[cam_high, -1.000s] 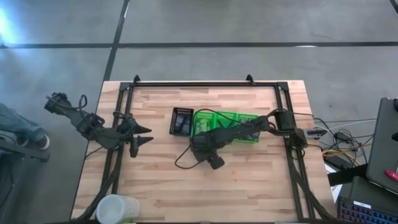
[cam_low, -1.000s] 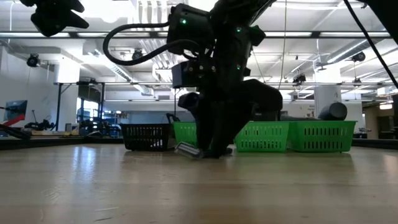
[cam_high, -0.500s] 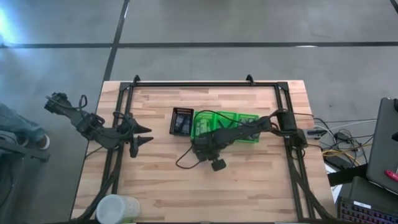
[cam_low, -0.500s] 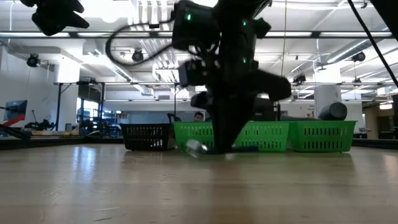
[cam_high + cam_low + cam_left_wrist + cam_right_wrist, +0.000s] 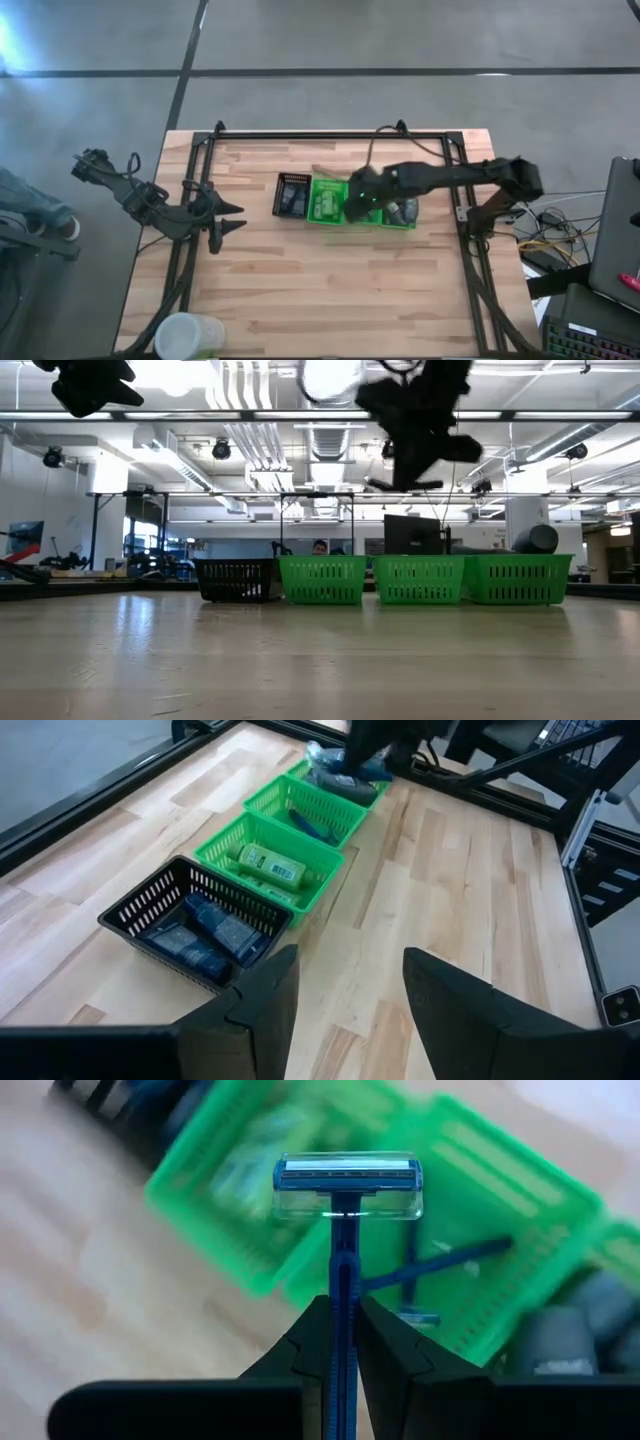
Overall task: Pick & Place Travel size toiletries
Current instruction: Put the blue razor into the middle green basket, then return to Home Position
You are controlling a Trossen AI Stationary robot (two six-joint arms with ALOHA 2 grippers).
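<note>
Your right gripper [image 5: 343, 1342], down at the tabletop in front of the trays a second ago, now hangs raised above the green trays [image 5: 362, 202], its fingers clamped on the blue handle of a razor [image 5: 345, 1230] with its clear-capped head pointing outward. Your left gripper [image 5: 345, 1005] waits at the table's left edge, fingers apart and holding nothing, unchanged from before.

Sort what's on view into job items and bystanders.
Job: blue plastic razor with clear head cap, clamped in right end effector; three green mesh baskets; black mesh basket.
Bystanders: white plastic tub; idle left end effector.
</note>
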